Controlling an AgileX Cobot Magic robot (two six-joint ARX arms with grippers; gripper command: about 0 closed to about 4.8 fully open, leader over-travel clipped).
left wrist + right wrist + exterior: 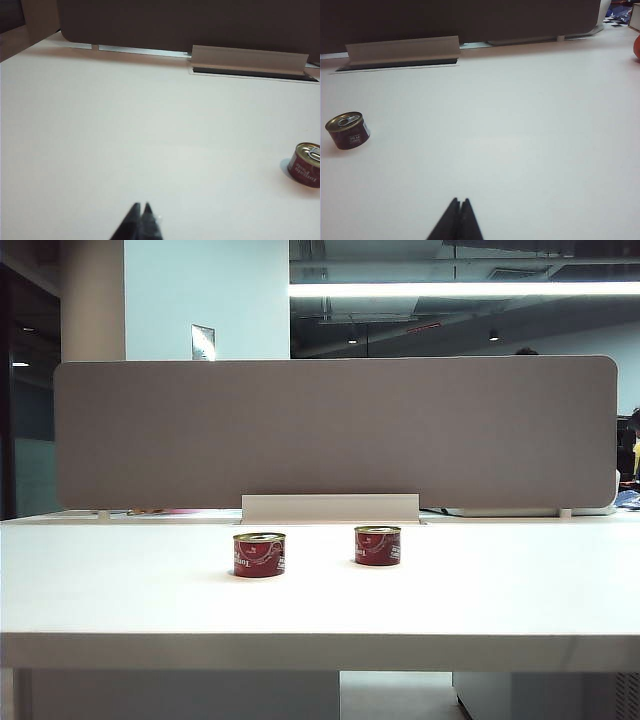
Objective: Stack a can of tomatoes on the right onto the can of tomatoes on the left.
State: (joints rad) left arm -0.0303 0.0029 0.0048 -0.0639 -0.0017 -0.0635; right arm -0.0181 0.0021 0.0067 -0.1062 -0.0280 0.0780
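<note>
Both-closed: left gripper [140,206] and right gripper [459,201] show fingertips pressed together, each raised above table [450,605] height and pointing forward, holding nothing. Left can [259,554] and right can [377,545] stand upright, apart, mid-table toward the back edge, before the divider panel [335,430]. Wide clear surface surrounds both.

Two short red cans with pull-tab lids are standing upright on the counter, well apart: the left can [259,554] nearer the front edge, the right can [377,545] slightly farther back.
</note>
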